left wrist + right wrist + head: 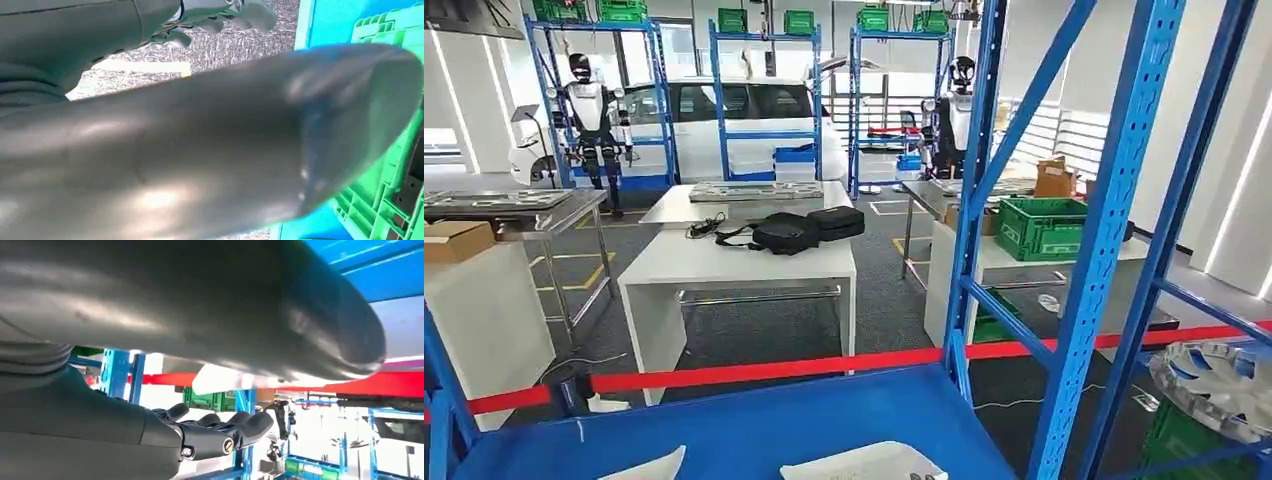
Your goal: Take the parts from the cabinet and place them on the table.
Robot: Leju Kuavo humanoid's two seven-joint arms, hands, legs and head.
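left hand [220, 17]: fingers loosely curled, holding nothing, above grey floor beside a green crate [385, 200]. right hand [220, 432]: fingers curled, grasp state cannot tell, white part [225, 380] just past it. two white parts [864, 462] lie on blue shelf [754, 420]. white tabletop [724, 262] well apart, beyond red tape [764, 372].

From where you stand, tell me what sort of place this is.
Probably a robot test or training hall set up like a warehouse: blue shelving racks with green crates, other humanoid robots standing about, and a white car behind.
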